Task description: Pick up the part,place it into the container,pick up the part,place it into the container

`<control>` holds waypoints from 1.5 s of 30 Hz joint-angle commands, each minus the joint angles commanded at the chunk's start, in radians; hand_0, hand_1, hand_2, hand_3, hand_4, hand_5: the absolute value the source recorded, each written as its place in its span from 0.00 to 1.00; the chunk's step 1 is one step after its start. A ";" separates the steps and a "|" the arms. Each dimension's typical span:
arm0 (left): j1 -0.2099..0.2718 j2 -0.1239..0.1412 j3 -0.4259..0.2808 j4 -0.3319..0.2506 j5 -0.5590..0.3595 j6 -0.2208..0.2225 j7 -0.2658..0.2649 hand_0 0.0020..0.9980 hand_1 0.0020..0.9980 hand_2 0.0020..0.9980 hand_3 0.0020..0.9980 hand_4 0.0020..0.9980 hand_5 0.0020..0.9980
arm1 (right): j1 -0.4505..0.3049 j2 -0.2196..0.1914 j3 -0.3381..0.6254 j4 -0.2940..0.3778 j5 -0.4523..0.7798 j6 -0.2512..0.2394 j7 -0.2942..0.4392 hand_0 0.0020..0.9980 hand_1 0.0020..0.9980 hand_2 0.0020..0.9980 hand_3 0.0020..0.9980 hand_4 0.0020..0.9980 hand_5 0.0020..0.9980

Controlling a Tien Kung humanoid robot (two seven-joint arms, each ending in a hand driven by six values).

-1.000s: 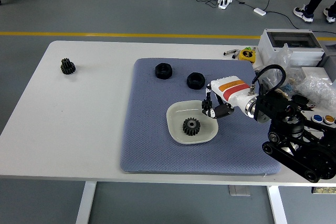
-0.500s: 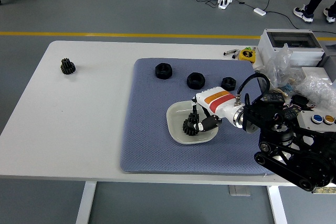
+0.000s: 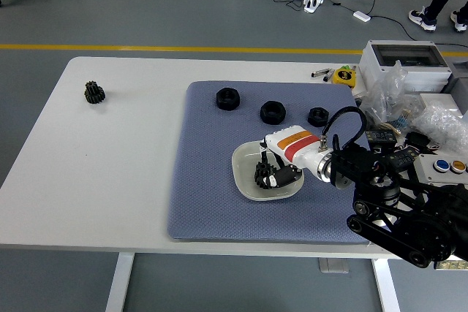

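The right hand [image 3: 269, 174] is down inside the white bowl [image 3: 245, 177], its dark fingers [image 3: 265, 178] curled about the black gear [image 3: 263, 174] that lies there; whether they truly grip it or only rest against it cannot be told from this view. The bowl sits on the blue-grey mat [image 3: 205, 180]. Beyond it on the mat lie three black nuts: one at the far left [image 3: 227, 98], one in the middle [image 3: 273, 112], and a smaller one to the right [image 3: 318, 116]. A second gear [image 3: 93, 92] stands well apart on the bare white table [image 3: 110, 166].

If this is the placing step, the fingers should spread fully and lift straight up, so the gear is not dragged over the rim.
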 joint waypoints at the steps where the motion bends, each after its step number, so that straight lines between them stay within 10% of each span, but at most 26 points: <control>1: 0.000 0.000 -0.001 0.000 0.001 0.000 0.000 0.67 0.63 0.63 0.59 0.64 0.59 | 0.000 -0.001 0.000 -0.001 0.000 0.000 0.000 0.02 0.19 0.39 0.46 0.73 0.33; 45: 0.004 -0.001 0.003 -0.001 -0.002 -0.002 -0.003 0.67 0.64 0.64 0.59 0.64 0.59 | -0.004 0.004 0.002 -0.037 0.009 0.015 0.017 0.04 0.23 0.47 0.48 0.78 0.32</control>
